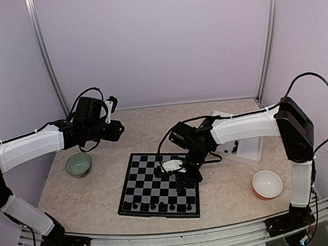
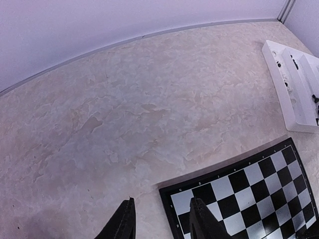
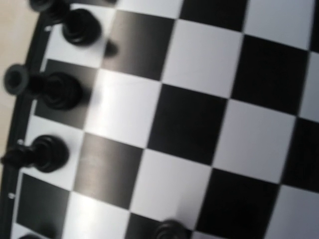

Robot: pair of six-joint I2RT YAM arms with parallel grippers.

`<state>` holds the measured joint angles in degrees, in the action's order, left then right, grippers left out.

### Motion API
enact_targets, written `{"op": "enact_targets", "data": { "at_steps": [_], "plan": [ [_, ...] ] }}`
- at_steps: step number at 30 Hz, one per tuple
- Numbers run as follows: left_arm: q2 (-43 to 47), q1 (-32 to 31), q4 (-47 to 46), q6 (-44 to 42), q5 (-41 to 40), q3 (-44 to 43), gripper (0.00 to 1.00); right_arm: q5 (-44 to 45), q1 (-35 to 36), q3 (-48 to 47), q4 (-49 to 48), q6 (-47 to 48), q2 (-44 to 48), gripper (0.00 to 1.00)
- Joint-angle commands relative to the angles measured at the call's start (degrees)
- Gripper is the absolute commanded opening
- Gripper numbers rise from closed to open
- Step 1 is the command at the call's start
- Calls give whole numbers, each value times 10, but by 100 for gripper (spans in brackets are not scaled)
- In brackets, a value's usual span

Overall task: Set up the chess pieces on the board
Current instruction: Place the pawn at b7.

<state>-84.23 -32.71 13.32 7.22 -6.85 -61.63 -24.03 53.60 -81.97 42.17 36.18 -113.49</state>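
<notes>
The board [image 1: 152, 179] lies flat at the table's middle, with a row of black chess pieces [image 1: 159, 205] along its near edge. My right gripper [image 1: 187, 180] hangs low over the board's right half. Its fingers are hidden in the right wrist view, which shows blurred squares, three pieces [image 3: 55, 89] at the board's left border and the top of one more piece [image 3: 169, 231] at the bottom edge. My left gripper [image 2: 162, 219] is open and holds nothing. It hovers over bare table beside a corner of the board [image 2: 239, 194].
A green bowl [image 1: 78, 164] stands left of the board. An orange and white bowl [image 1: 267, 184] stands to the right. A white compartment tray [image 1: 245, 149] with small pieces lies behind the right arm, and the same tray [image 2: 294, 94] shows in the left wrist view.
</notes>
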Motion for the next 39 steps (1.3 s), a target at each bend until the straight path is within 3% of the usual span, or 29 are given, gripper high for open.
{"op": "enact_targets", "data": {
  "at_steps": [1,8,39],
  "plan": [
    [13,-3,-8,1,7,5,38,-22,8,10,21,11,4,15],
    [11,-3,-8,1,9,5,38,-14,18,12,29,17,-7,21],
    [4,-4,-6,0,18,2,38,-28,41,14,52,30,-1,20]
  ]
}}
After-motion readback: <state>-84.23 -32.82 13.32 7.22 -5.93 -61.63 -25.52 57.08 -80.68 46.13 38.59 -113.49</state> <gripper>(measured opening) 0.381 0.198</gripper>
